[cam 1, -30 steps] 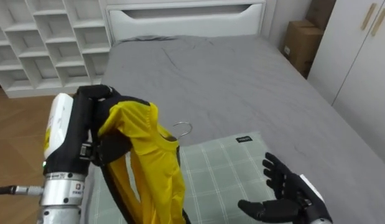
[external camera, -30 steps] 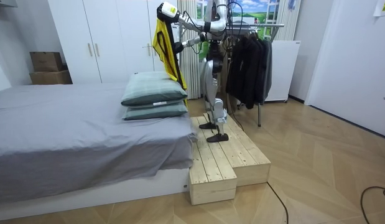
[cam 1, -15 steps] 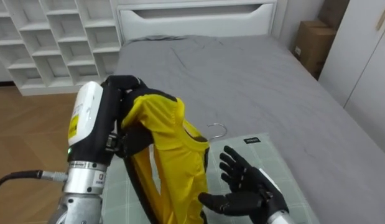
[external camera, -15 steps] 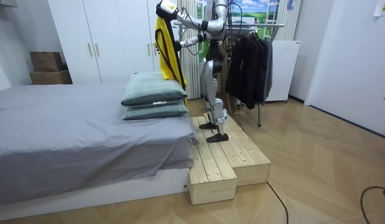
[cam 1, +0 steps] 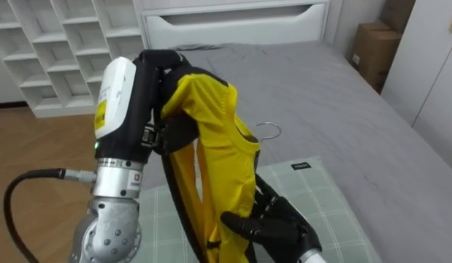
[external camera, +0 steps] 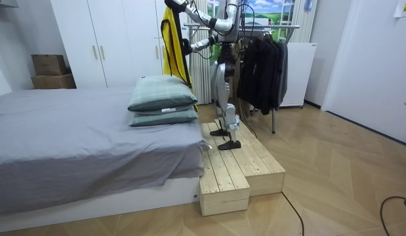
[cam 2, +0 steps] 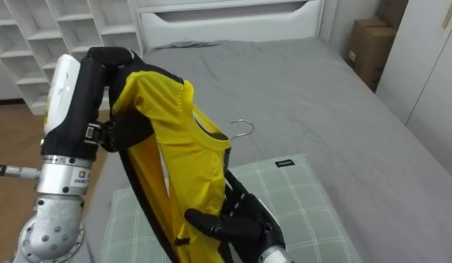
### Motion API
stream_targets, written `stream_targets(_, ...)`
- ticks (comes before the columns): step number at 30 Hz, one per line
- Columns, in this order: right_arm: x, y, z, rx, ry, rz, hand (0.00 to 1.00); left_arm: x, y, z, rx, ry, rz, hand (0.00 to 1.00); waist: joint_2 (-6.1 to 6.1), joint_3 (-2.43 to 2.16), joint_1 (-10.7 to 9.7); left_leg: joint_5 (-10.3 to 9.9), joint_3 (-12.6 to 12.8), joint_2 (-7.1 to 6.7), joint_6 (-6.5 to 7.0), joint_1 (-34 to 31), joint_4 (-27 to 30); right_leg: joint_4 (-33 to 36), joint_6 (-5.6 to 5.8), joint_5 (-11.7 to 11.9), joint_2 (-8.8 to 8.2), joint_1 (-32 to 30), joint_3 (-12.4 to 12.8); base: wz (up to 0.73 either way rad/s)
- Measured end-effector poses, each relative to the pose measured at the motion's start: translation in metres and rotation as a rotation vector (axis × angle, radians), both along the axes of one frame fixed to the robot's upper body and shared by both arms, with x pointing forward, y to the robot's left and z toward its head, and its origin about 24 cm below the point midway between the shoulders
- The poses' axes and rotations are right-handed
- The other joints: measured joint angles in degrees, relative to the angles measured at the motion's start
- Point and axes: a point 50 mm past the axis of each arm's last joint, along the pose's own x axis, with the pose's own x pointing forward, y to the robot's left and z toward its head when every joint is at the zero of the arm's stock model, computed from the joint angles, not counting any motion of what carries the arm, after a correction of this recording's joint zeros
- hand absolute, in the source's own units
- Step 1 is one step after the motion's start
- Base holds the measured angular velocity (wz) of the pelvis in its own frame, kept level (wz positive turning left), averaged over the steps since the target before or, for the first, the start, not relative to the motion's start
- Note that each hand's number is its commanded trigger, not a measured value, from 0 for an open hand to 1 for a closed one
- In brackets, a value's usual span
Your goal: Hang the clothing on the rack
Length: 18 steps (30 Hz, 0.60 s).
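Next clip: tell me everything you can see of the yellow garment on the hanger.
The yellow garment with black trim looks like thin, smooth cloth. It sits on a hanger whose silver wire hook sticks out at the neckline. It hangs lengthwise, one shoulder gripped in the raised left hand, above a green checked pillow. The open right hand touches its lower part.

Grey-sheeted bed (cam 1: 335, 102) carries two green checked pillows stacked at its near end, upper pillow (external camera: 164, 93) lying on lower pillow (external camera: 164, 117), while a stepped wooden platform (external camera: 245, 167) sits on the floor (external camera: 347, 170) against the bed.
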Motion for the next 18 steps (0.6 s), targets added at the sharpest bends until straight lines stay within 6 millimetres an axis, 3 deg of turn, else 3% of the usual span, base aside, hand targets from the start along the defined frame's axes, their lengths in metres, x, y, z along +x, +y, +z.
stream_targets(6, -0.001, 0.008, -0.002, 0.03, 0.022, 0.016, 0.0, 0.005, -0.002, 0.014, 0.001, -0.045, -0.01, 1.0, 0.43, 0.01, 0.64, 0.01, -0.05, -0.01, 0.0, 0.0, 0.05, -0.05, 0.0, -0.01, 0.03, 0.01, 0.03, 0.0)
stream_targets(18, -0.007, 0.015, -0.01, 0.172, 0.108, -0.017, 0.0, 0.007, -0.003, 0.014, 0.012, -0.032, -0.003, 1.0, 0.44, 0.04, 0.76, 0.0, -0.22, 0.0, 0.0, 0.0, 0.1, -0.17, 0.01, -0.01, 0.04, 0.15, -0.18, 0.0)
